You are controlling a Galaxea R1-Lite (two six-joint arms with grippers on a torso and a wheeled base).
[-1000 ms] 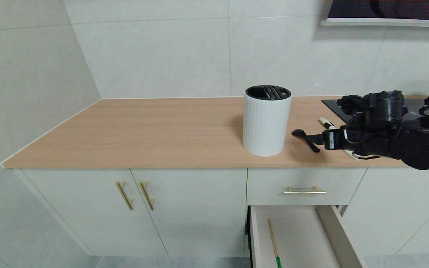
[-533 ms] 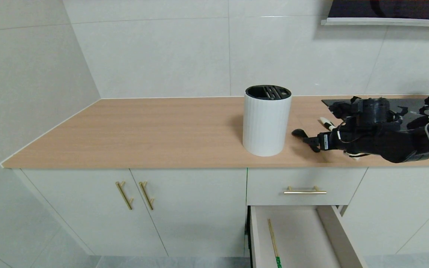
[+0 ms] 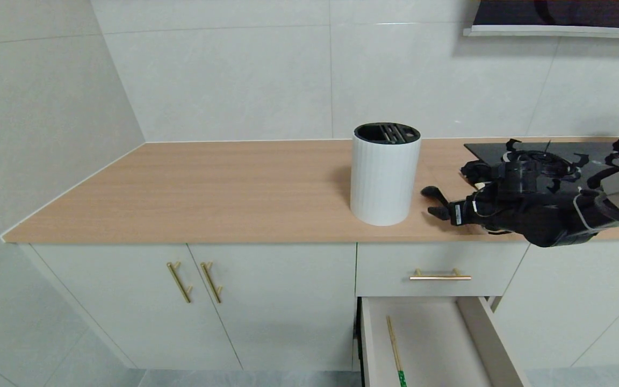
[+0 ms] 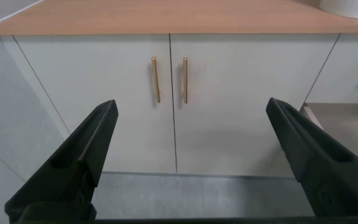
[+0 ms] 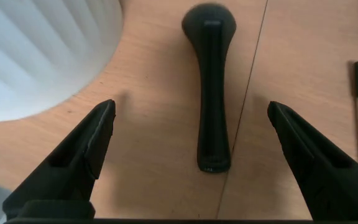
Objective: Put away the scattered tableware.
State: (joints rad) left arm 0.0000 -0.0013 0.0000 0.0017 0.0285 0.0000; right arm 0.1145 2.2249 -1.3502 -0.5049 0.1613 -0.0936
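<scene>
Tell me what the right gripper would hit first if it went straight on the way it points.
Most likely the black utensil handle lying on the countertop, centred between the right gripper's open fingers; depth is unclear.

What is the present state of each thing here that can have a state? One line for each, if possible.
right gripper: open, jaws either side of the black utensil.
left gripper: open, empty.
black utensil: lying flat on the counter.
white holder: upright.
lower drawer: open, chopsticks inside.
upper drawer: shut.
cabinet doors: shut.
</scene>
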